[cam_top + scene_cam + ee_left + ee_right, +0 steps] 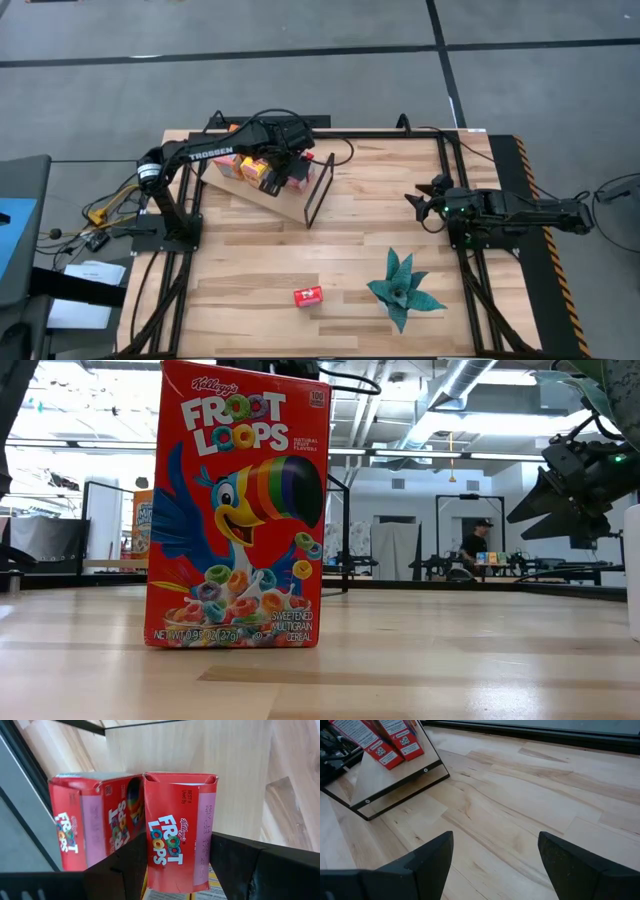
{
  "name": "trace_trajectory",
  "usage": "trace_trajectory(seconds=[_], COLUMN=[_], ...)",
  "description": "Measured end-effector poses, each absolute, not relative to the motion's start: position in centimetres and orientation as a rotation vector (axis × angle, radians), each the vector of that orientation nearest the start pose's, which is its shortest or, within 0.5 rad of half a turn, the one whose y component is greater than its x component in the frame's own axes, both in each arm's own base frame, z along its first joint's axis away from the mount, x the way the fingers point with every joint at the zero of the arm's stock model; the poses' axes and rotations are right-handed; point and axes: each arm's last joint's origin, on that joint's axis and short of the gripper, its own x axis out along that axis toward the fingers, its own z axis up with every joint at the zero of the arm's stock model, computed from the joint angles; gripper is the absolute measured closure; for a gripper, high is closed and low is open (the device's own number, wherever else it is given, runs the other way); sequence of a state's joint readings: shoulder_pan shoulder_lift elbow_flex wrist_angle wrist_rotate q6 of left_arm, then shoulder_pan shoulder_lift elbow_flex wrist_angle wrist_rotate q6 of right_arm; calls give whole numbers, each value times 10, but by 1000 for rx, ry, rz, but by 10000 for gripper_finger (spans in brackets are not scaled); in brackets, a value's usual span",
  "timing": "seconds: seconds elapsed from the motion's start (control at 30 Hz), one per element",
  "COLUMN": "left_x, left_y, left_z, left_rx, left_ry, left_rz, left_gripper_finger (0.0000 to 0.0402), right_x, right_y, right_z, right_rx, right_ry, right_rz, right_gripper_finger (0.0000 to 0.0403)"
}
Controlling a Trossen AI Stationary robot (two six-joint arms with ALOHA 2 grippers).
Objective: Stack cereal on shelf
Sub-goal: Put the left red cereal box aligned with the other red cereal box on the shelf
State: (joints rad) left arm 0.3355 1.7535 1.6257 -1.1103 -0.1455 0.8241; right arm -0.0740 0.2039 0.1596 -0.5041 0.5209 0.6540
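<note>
Red Froot Loops box (177, 837) in left gripper (175, 870) jaws, over shelf (200, 750).

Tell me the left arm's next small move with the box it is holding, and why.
Probably ease the red Froot Loops cardboard box down beside the other red cereal box and release. The left gripper clamps it between its dark fingers over the light-brown wooden shelf board, so placement seems near. The right gripper waits open at the table's right; one red box remains on the slatted table.

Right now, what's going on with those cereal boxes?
Left tool shut on Froot Loops box over shelf. Right tool open, idle. One box loose on table. Nothing blocking.
</note>
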Motion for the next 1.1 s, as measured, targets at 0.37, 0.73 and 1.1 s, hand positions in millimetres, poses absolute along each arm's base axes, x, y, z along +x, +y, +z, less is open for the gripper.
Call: trace_trajectory(seconds=[0.37, 0.73, 1.1], left_x=[332, 335, 335], left_y=[110, 108, 108], left_z=[300, 301, 301], left_rx=[592, 592, 620], left_ry=[1340, 1316, 1314], left_rz=[-110, -91, -100], left_gripper_finger=[218, 218, 218], right_x=[87, 87, 87], right_y=[-21, -21, -21], right_z=[158, 158, 158], right_rx=[496, 496, 496], right_ry=[331, 331, 331], right_rz=[-731, -731, -731], right_gripper_finger=[86, 86, 86])
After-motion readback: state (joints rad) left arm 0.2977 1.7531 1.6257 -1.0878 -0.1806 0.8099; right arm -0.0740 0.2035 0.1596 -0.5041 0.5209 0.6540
